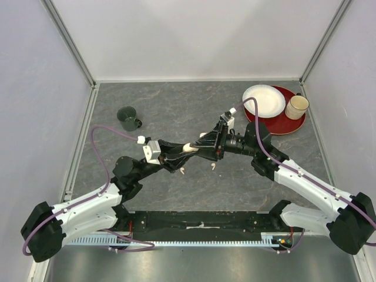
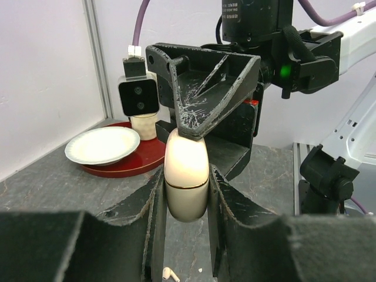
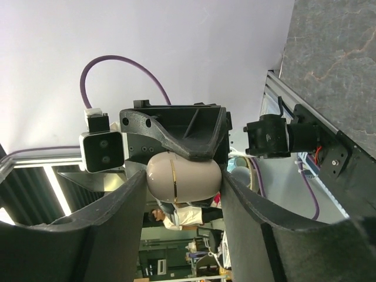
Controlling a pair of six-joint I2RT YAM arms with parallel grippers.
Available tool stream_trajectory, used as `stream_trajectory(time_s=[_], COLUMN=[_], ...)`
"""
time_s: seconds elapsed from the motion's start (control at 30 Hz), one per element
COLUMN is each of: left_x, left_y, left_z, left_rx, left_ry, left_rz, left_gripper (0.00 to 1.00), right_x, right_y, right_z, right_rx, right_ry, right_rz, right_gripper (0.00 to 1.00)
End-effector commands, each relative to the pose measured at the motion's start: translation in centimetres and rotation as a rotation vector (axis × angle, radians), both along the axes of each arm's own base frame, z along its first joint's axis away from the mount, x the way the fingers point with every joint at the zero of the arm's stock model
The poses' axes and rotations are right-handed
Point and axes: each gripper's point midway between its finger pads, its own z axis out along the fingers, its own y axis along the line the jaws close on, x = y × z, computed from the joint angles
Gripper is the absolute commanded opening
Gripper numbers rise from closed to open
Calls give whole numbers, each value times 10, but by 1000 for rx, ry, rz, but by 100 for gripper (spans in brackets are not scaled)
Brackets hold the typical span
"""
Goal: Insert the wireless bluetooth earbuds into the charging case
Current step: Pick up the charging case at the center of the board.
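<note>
Item: charging case (image 2: 187,176), one, pale beige, glossy, egg-shaped, with a thin gold seam round its middle (lid closed). Location: raised above the desk (image 1: 176,111), between both arms. The left fingers (image 2: 147,211) pinch one end; the right fingers (image 3: 126,217) press its two sides. The earbuds (image 1: 212,167), small and white, lie on the desk below.

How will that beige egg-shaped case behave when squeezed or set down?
The case looks smooth and rounded, so it may slip in the left gripper. Set down, it would probably roll. Its seam suggests it might pop open.
</note>
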Motion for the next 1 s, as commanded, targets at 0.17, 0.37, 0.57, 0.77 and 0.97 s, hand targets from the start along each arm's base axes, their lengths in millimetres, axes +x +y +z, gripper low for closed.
stream_trajectory(time_s=[0.17,0.37,0.57,0.77,0.97], left_x=[-7,-5,-4,-4,0], left_y=[-1,0,-3,-5,-6], left_z=[32,33,35,38,38], left_rx=[-73,-103,-122,-135,-139], left_ry=[-87,-73,-63,-62,-51], left_rz=[-27,-20,-31,-45,-35], left_gripper=[2,11,19,12,2], right_x=[-3,-3,-2,-2,-2], right_y=[1,0,0,2,2], right_z=[19,19,18,18,14], right_rx=[97,142,162,163,148], right_ry=[0,41,58,60,48], right_rz=[17,12,9,14,12], right_gripper=[41,23,20,20,42])
